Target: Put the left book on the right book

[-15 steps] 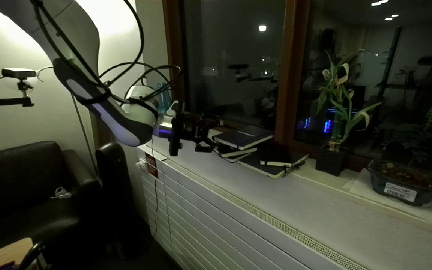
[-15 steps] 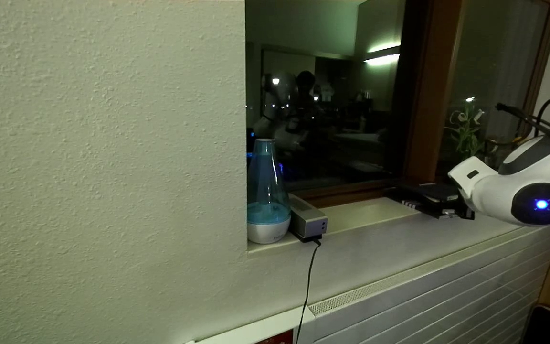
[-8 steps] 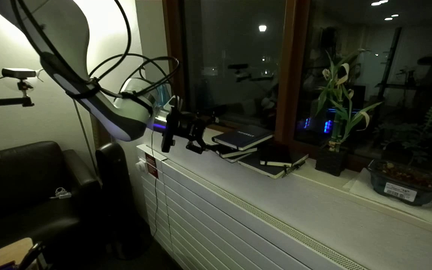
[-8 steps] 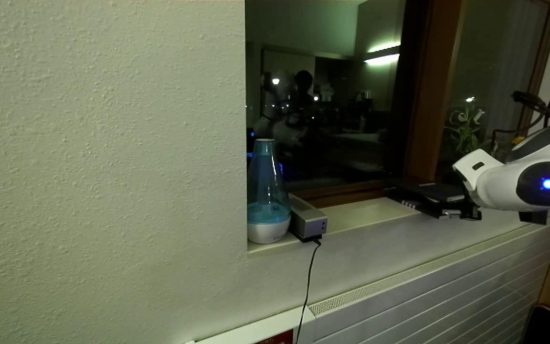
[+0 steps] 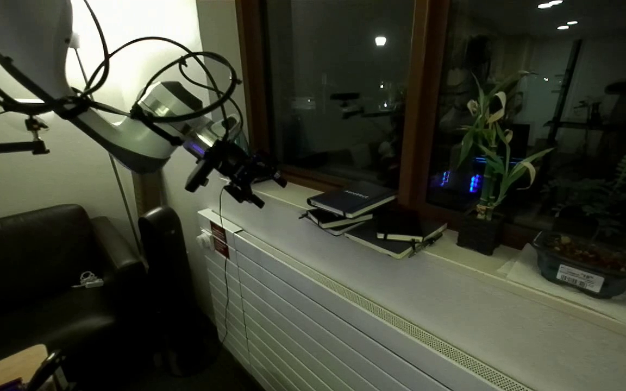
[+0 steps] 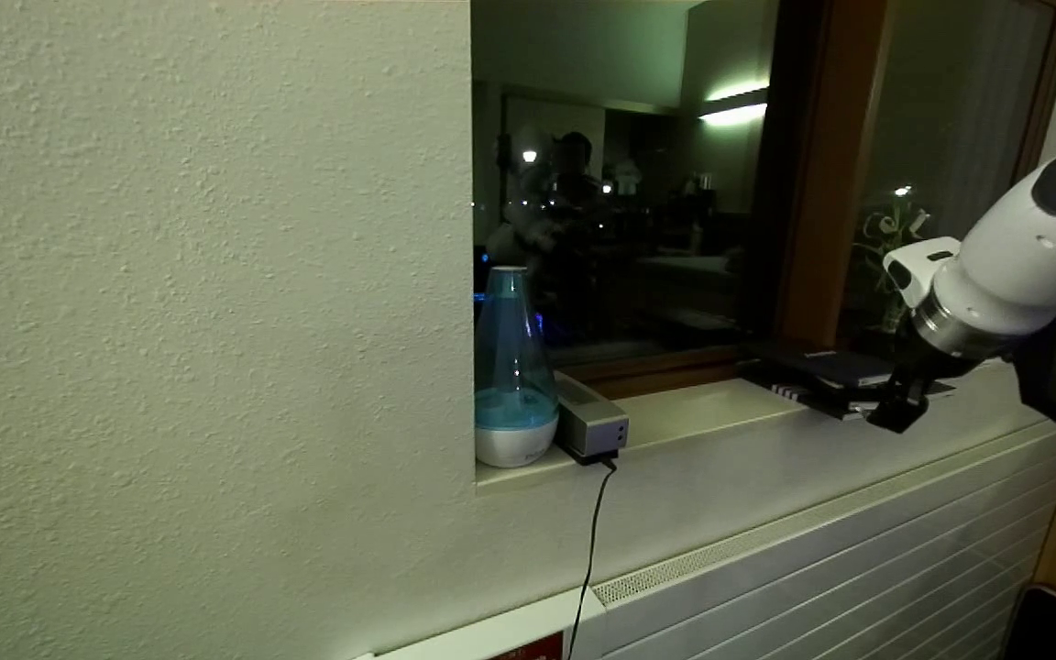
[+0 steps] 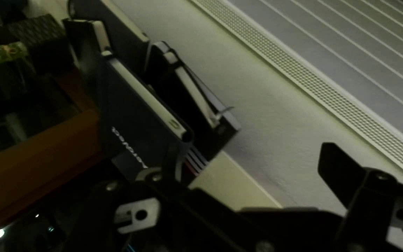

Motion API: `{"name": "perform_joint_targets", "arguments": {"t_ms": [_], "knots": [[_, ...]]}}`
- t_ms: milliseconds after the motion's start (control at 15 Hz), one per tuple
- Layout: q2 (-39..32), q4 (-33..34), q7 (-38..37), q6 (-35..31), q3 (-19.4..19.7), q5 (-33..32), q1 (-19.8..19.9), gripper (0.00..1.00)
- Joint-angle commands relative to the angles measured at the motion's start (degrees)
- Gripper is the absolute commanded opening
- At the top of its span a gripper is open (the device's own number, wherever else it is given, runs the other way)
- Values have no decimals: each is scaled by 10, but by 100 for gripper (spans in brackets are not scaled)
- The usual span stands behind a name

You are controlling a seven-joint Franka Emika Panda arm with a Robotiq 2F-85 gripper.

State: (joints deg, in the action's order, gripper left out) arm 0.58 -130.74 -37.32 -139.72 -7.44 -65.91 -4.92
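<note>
A: State of the jaws?

B: Spread. In the wrist view the black fingers (image 7: 341, 171) are held well apart, pale sill (image 7: 278, 154) framed between them. The gripper (image 5: 270, 191) is held up, apart from the books.

A: The left book (image 5: 352, 199)?

B: Found atop the pile nearer the gripper: laid flat, dark cover up, on a second dark book (image 5: 340, 219). White lettering is carried on it, too blurred to be read. The right book (image 5: 399, 225) is laid just beside, lower, on a larger flat dark volume (image 5: 371, 238). Whether the two are touching cannot be told.

A: Bearing?

B: Lettering and room-side edge are aligned roughly along the sill. Pale page edges are turned to the room and to the right book's side. Long axis cannot be told; the sides are foreshortened.

A: Surface?

B: Smooth, fronted by a perforated grille (image 7: 327, 94) and slatted white radiator (image 5: 313, 326), backed by a dark window (image 5: 318, 70) in a brown frame (image 5: 423, 103). The room is mirrored in the glass. A tall potted plant (image 5: 489, 163) and a low planter (image 5: 590, 266) are set past the books.

A: Beyond?

B: A dark sofa (image 5: 30, 271) is seen in an exterior view. At the sill's end a blue-and-white vessel (image 6: 514, 385) is stood beside a grey box (image 6: 597, 426), by a rough wall (image 6: 216, 321).
</note>
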Motion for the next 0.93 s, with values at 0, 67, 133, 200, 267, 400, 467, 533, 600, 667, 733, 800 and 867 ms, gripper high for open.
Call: {"name": "perform_joint_targets", "arguments": {"t_ms": [0,67,133,200,267,400,467,533,600,667,733,800,867], "knots": [[42,-38,58,-23,-8,160,-25,100],[43,-38,69,-17,-11,209,-34,100],[42,-36,81,-2,-15,257,-43,100],[42,-32,92,15,-19,305,-51,100],[42,-25,107,34,-22,353,-57,100],[48,-1,137,102,-29,448,-64,100],[56,19,152,155,-32,496,-66,100],[64,39,165,206,-32,538,-65,100],[67,60,165,252,-31,569,-63,100],[73,83,160,300,-29,596,-60,100],[76,105,150,346,-28,618,-57,100],[81,124,135,388,-27,632,-53,100],[85,140,131,424,-25,647,-50,100]]}}
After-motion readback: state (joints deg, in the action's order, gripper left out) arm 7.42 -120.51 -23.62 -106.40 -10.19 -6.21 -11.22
